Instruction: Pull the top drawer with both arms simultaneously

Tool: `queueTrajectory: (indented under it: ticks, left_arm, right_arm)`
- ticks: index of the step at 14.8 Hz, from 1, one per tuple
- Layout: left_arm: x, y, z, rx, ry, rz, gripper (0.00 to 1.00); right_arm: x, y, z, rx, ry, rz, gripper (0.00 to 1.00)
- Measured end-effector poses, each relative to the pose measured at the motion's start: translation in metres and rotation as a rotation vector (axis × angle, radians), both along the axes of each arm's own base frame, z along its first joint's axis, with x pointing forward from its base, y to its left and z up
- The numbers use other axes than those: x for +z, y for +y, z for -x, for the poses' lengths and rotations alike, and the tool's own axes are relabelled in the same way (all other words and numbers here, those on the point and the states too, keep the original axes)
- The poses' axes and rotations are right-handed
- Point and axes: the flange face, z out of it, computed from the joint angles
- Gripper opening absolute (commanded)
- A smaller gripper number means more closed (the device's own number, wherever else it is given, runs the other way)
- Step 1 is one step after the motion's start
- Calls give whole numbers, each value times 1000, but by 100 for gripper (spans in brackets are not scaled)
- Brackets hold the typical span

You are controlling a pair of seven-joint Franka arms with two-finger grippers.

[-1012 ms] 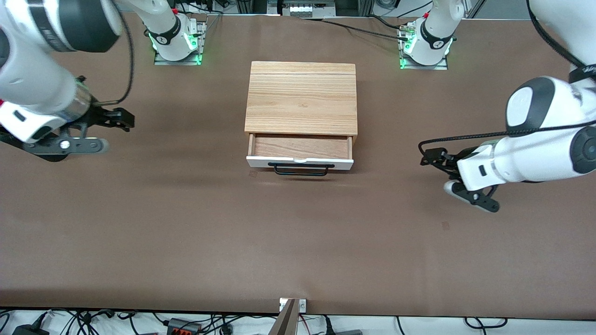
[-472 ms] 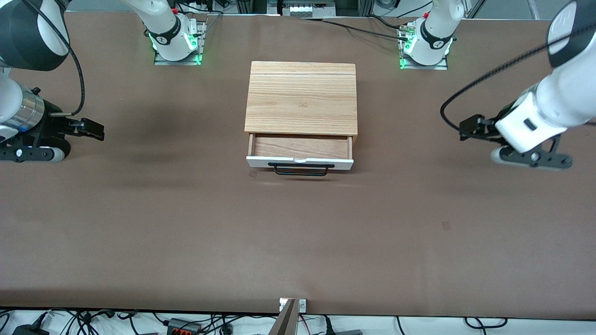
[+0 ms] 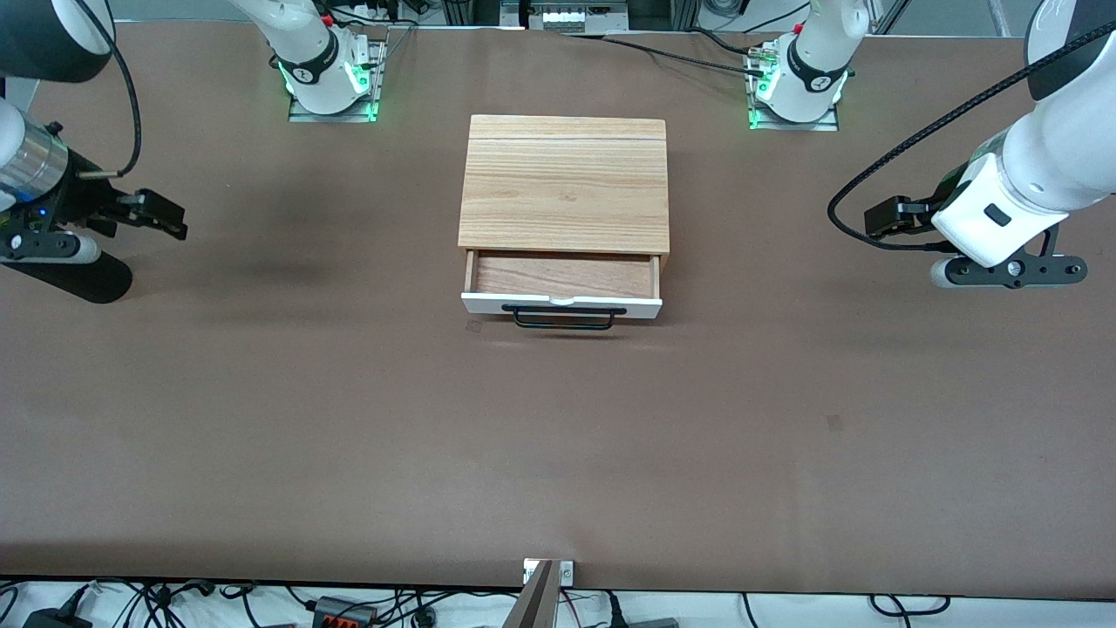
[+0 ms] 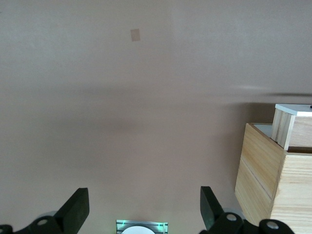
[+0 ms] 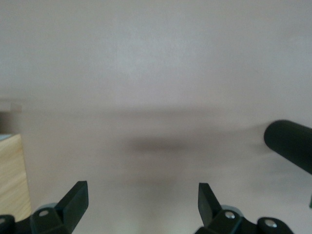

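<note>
The light wooden box (image 3: 563,183) stands mid-table. Its top drawer (image 3: 561,304) is pulled partly out, showing the bare wood inside, the white front and the black bar handle (image 3: 562,319). My left gripper (image 3: 1011,272) hangs open and empty over bare table at the left arm's end, well clear of the box. In the left wrist view my left gripper (image 4: 144,192) has wide-spread fingers, with the box (image 4: 263,170) and drawer side (image 4: 288,127) at the edge. My right gripper (image 3: 48,249) is open and empty at the right arm's end. In the right wrist view my right gripper (image 5: 142,186) is also spread wide, with a box corner (image 5: 9,175).
The arm bases with green lights stand at the table's back edge: the right arm's base (image 3: 331,83) and the left arm's base (image 3: 795,83), which also shows in the left wrist view (image 4: 142,227). A small metal bracket (image 3: 547,571) and cables lie along the edge nearest the front camera.
Both arms have swung outward from the box toward their own table ends, the left gripper also moving toward its base. Both grippers stay open and empty. The drawer has not moved.
</note>
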Motion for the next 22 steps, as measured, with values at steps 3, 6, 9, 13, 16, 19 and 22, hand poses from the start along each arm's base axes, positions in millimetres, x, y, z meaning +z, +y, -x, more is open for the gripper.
queueTrajectory:
  ticks: [3, 6, 9, 13, 16, 19, 22]
  left_arm:
    - [-4, -2, 15, 5, -22, 9, 100]
    - [-12, 9, 44, 31, -41, 26, 100]
    - [-17, 30, 56, 40, -50, 50, 100]
    - [-32, 30, 74, 44, -89, 46, 100]
    - [-29, 29, 86, 19, -111, 45, 100]
    - [-27, 31, 86, 31, -130, 68, 100]
    - [-27, 35, 84, 39, -138, 73, 100]
  right_arm:
    - [28, -13, 1, -26, -33, 1, 100]
    - [32, -29, 2, -56, -32, -1, 100]
    - [30, -33, 1, -63, -27, -2, 100]
    - [25, -34, -1, -65, -19, -2, 100]
    - [25, -34, -1, -69, -18, -2, 100]
    - [25, -34, -1, -69, -19, -2, 100]
    - [25, -33, -1, -67, -19, -2, 100]
